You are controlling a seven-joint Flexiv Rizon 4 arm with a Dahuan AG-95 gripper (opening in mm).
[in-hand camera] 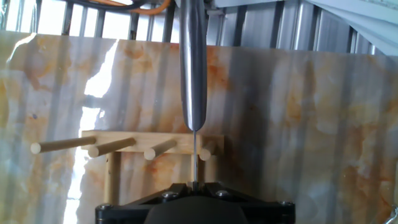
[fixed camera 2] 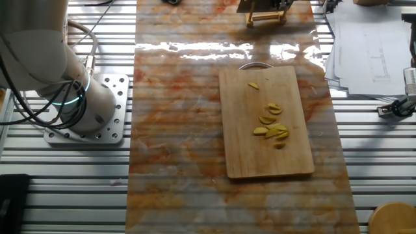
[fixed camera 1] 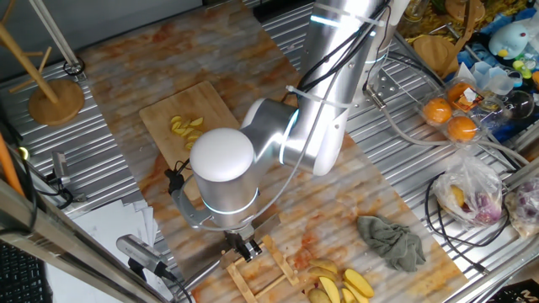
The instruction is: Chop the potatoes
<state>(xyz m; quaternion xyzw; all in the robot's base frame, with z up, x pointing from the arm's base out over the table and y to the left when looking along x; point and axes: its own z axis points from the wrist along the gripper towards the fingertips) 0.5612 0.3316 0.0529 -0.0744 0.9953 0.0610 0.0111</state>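
Gripper (fixed camera 1: 245, 247) sits low over the wooden rack (fixed camera 1: 263, 268) at the edge of the surface (fixed camera 2: 175, 130), well apart from the board (fixed camera 2: 265, 121). In the hand view a knife (in-hand camera: 193, 74) runs straight out along the fingers, blade edge-on, handle end pointing past the rack pegs; it looks clamped in the gripper, jaws closed on the blade, though the fingers themselves are hidden at the bottom of that view. Potatoes (fixed camera 2: 272, 127) are on the board, already thin yellow slices bunched toward one side, one stray bit (fixed camera 2: 253, 85) apart from the rest. No whole lump visible, so chopping looks largely done; my read is the step in hand is at the rack, either putting the knife down or lifting it off, can't say which. To do it well: keep the blade level and centred between pegs, move straight along the rack slot, don't twist, don't snag a peg or tip the light rack. Keep the arm elbow clear of the board so slices aren't swept. Yellow wedges (fixed camera 1: 341, 286) lie just beside the rack, avoid them.
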